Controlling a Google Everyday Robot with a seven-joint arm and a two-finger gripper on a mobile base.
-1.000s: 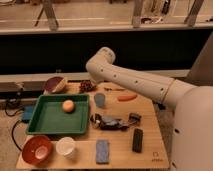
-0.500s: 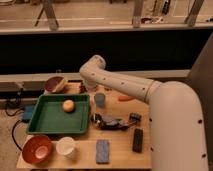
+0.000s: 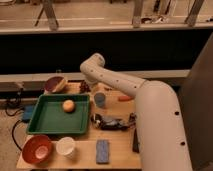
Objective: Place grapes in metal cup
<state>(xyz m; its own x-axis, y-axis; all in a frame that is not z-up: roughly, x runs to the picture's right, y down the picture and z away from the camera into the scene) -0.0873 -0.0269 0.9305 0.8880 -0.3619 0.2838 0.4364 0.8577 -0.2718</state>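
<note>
Gripper (image 3: 89, 85) at the far edge of the table (image 3: 120, 150), over the grapes (image 3: 84, 88), whether spread or pinching cannot be told; with the metal cup (image 3: 100, 99) just beside, a weak grasp could drop the bunch, or the arm could topple the cup.

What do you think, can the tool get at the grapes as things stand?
Probably yes. The tool hangs just above the grapes, behind the green tray and near the metal cup, and nothing appears to stand between them.
</note>
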